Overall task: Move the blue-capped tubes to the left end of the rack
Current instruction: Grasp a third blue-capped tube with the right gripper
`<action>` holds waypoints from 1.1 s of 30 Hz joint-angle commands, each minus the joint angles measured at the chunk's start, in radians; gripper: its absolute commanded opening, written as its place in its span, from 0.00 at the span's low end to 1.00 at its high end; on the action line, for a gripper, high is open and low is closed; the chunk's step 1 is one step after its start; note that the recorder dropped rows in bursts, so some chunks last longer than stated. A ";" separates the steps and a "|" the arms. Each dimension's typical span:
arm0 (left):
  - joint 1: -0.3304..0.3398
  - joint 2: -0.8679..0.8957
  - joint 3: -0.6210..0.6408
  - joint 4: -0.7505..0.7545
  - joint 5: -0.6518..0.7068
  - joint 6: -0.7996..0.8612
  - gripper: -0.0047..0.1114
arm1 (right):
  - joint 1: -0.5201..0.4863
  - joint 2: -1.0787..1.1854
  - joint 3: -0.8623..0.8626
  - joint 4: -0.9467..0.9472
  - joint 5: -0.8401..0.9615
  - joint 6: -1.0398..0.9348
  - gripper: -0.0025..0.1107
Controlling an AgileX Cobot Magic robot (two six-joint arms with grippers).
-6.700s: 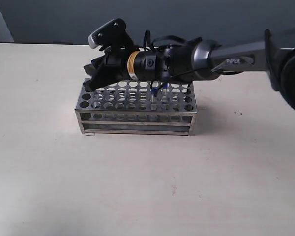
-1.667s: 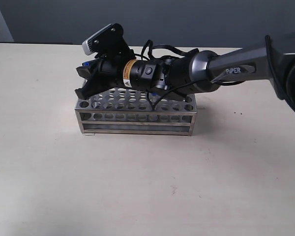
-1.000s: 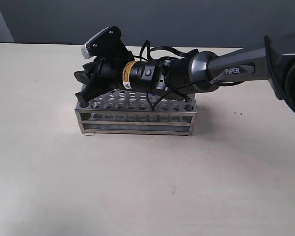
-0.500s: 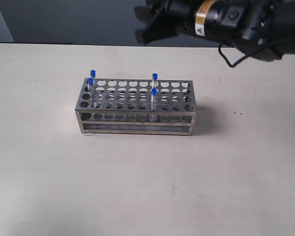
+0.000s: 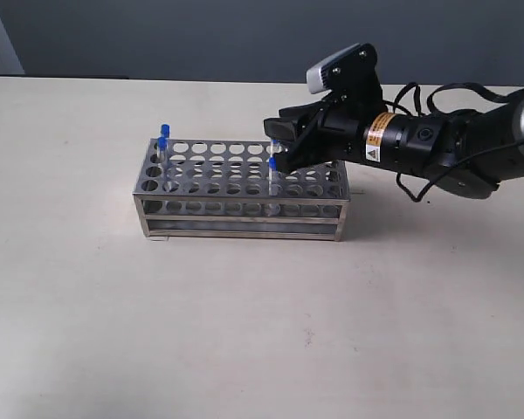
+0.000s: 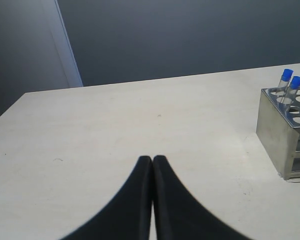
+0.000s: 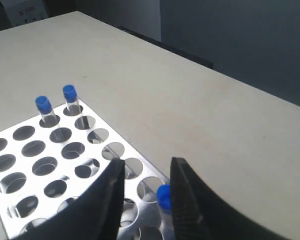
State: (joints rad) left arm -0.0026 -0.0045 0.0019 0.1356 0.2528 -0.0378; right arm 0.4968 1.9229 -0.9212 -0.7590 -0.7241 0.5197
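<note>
Right tool (image 5: 279, 146), jaws apart, over rack (image 5: 236, 208) on beige table (image 5: 244, 332), grey wall (image 5: 201, 35) behind

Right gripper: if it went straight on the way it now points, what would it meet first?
Probably the blue-capped tube standing between the right gripper's open fingers, then the rack top beyond it. Depth is unclear, so the tube may sit slightly off that line.

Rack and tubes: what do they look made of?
The rack looks like polished metal, likely steel: silvery, with bright reflections on its rails. The tubes look clear, plastic or glass, unclear which: the rack shows through them. Their caps look like matte blue plastic.
</note>
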 commanded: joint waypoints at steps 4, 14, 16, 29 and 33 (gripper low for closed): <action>-0.007 0.004 -0.002 0.000 -0.014 -0.003 0.04 | -0.007 0.051 -0.004 0.074 -0.040 -0.052 0.30; -0.007 0.004 -0.002 0.000 -0.014 -0.003 0.04 | -0.007 0.078 -0.012 0.098 -0.065 -0.077 0.30; -0.007 0.004 -0.002 0.000 -0.014 -0.003 0.04 | -0.007 0.080 -0.017 0.100 -0.067 -0.081 0.30; -0.007 0.004 -0.002 0.000 -0.014 -0.003 0.04 | -0.007 0.146 -0.082 0.057 -0.028 -0.045 0.30; -0.007 0.004 -0.002 0.000 -0.014 -0.003 0.04 | -0.007 0.146 -0.082 0.048 -0.007 -0.043 0.30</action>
State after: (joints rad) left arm -0.0026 -0.0045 0.0019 0.1356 0.2528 -0.0378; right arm 0.4943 2.0681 -0.9983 -0.7026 -0.7358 0.4736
